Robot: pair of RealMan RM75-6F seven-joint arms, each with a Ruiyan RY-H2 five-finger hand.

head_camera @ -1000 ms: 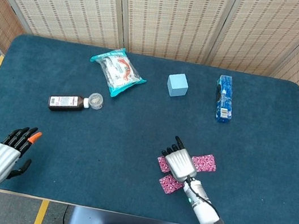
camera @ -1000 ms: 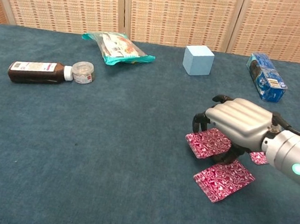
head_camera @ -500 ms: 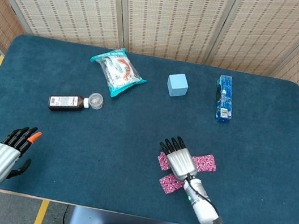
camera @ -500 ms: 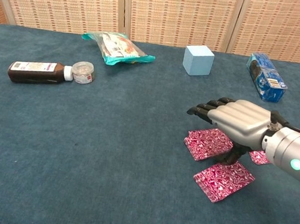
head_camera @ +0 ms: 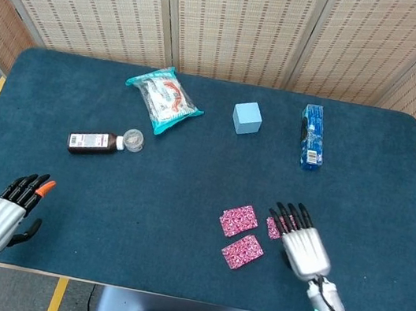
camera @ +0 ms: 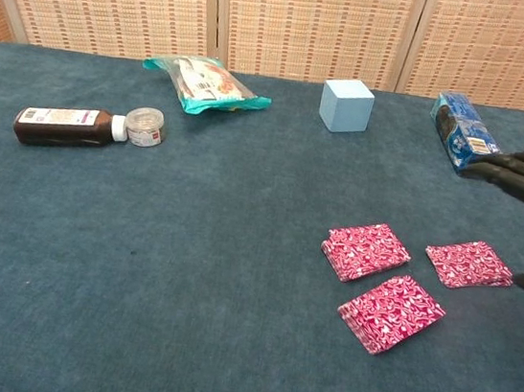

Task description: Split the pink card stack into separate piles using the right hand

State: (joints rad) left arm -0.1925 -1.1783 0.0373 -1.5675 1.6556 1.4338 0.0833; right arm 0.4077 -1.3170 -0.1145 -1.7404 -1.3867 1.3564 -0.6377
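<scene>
- Cards: pink patterned card piles, three, lying flat near the light-blue foam cube (head_camera: 247, 118) – left pile (camera: 366, 249), front pile (camera: 391, 312), right pile (camera: 469, 263)
- Right hand (head_camera: 301, 241): fingers spread, empty, over right pile
- Left hand (head_camera: 8, 211): open, empty, far from cube

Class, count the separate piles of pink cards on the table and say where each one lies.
3. One pile lies furthest left, one pile sits nearest the table's front edge, and one pile lies furthest right; in the head view the right hand partly covers it.
</scene>
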